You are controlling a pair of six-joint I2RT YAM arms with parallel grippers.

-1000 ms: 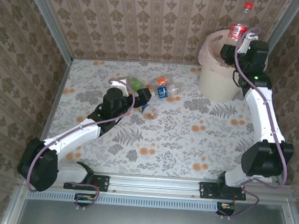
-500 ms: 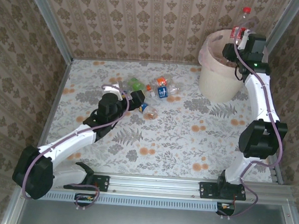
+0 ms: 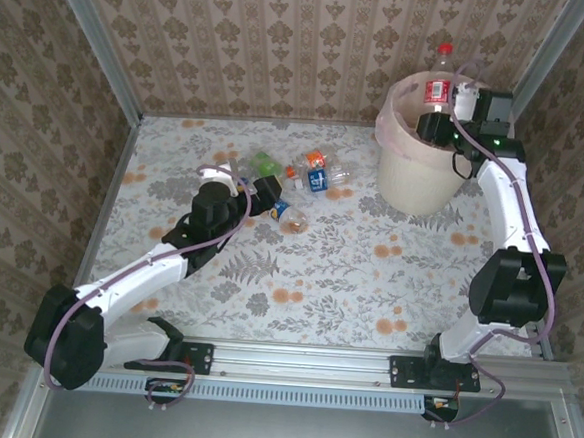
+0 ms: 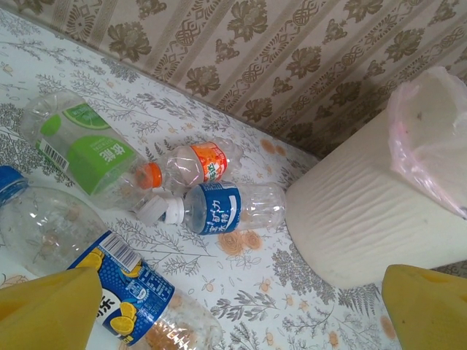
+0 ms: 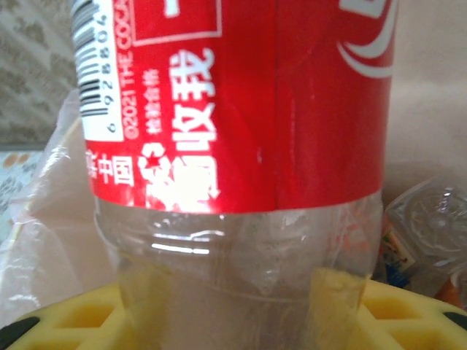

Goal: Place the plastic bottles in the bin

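Note:
A clear bottle with a red label [image 3: 439, 87] [image 5: 241, 109] stands upright over the mouth of the cream bin [image 3: 415, 178] [image 4: 365, 211]. My right gripper [image 3: 441, 124] [image 5: 241, 306] is opening around its lower body, a yellow pad on each side. Several bottles lie mid-table: one green-labelled [image 4: 87, 146] [image 3: 266, 162], one orange-labelled [image 4: 201, 162] [image 3: 316, 159], one blue-labelled [image 4: 226, 208] [image 3: 318, 179], and one with a blue-and-yellow label [image 4: 124, 284] [image 3: 292, 217]. My left gripper [image 3: 266, 192] [image 4: 233, 321] hangs open just above that last bottle, holding nothing.
A pinkish bag [image 4: 430, 138] [image 5: 58, 219] is folded over the bin's rim, and a crushed bottle [image 5: 430, 219] lies inside. The patterned back wall [image 3: 284, 48] runs close behind the bottles and bin. The flowered table [image 3: 368, 284] is bare in front.
My right gripper has carried the red-labelled bottle left and down over the bin's mouth. The bin has shifted slightly left. My left arm drew back slightly from the bottle cluster.

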